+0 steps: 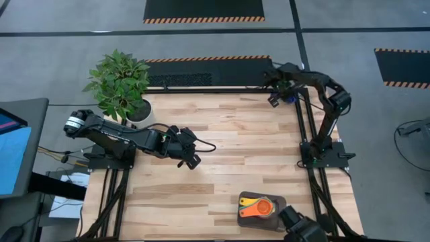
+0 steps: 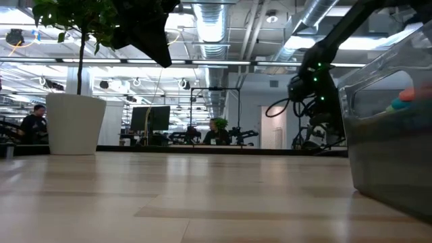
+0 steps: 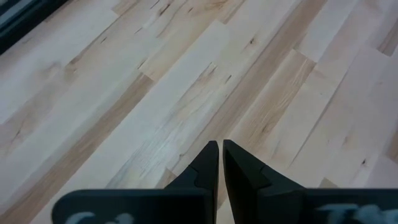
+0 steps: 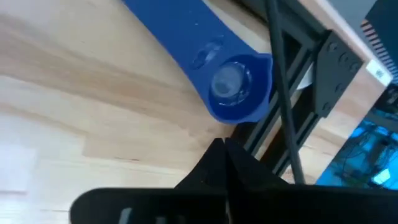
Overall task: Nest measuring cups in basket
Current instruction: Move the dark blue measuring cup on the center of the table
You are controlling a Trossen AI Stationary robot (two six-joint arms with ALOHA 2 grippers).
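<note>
Looking straight down, the basket (image 1: pixel 277 214) sits at the table's (image 1: pixel 222 154) near edge with orange, yellow and green measuring cups (image 1: pixel 257 207) inside. The right wrist view shows a blue cup (image 4: pixel 233 87) by the frame, the right gripper (image 4: pixel 224 149) pinched shut just beside it. The left gripper (image 3: pixel 220 148) hovers mid-table, closed and empty

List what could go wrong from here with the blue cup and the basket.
1. The blue measuring cup lies at the table's far right corner, against the dark frame rail. The right gripper is shut beside it, holding nothing; a grasp there might hit the rail or push the cup off the edge.
2. The basket sits at the near edge with cups stacked in it; a hard drop might shift it.
3. The left gripper, shut, hovers mid-table left of the likely carrying path.
</note>
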